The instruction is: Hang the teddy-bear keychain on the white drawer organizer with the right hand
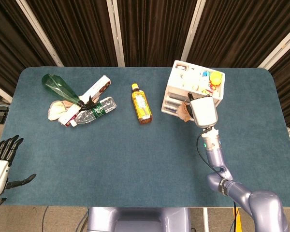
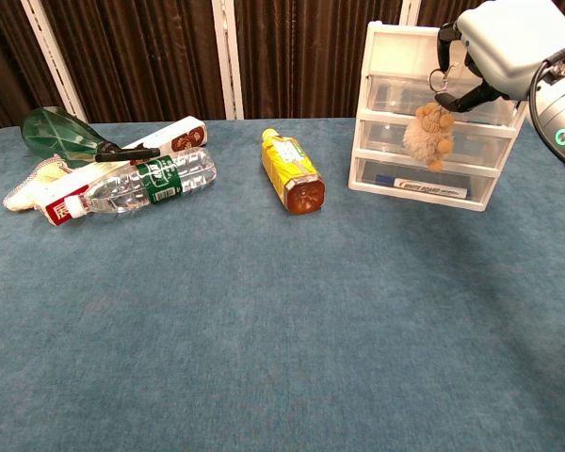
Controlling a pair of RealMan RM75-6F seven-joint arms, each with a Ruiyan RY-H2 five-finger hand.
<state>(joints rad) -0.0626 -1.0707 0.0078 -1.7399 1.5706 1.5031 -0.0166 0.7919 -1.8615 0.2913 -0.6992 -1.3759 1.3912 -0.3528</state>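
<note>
Tan teddy-bear keychain [image 2: 428, 135] dangles at six o'clock below the right hand [image 2: 502, 45], fronting the white drawer organizer [image 2: 388, 56]. Dark fingers [image 2: 445, 45] pinch its ring. Left hand [image 1: 1, 164] lies spread, holding nothing.

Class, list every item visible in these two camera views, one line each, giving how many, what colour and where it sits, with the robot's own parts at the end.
Blue-green cloth-covered table: one, carrying everything.
White plastic drawer organizer: one, far right of table, small colourful items in its top tray.
Tan fluffy teddy-bear keychain: one, dangling before the organizer's drawers from the right hand.
Yellow-labelled amber drink bottle: one, lying at centre back.
Clear plastic water bottle with green label: one, lying far left.
Dark green glass bottle: one, lying behind it.
White and red long carton: one, between those bottles.
Cream cloth pouch: one, leftmost.
Right hand: white, holds keychain ring.
Left hand: black fingers spread, near left edge.
</note>
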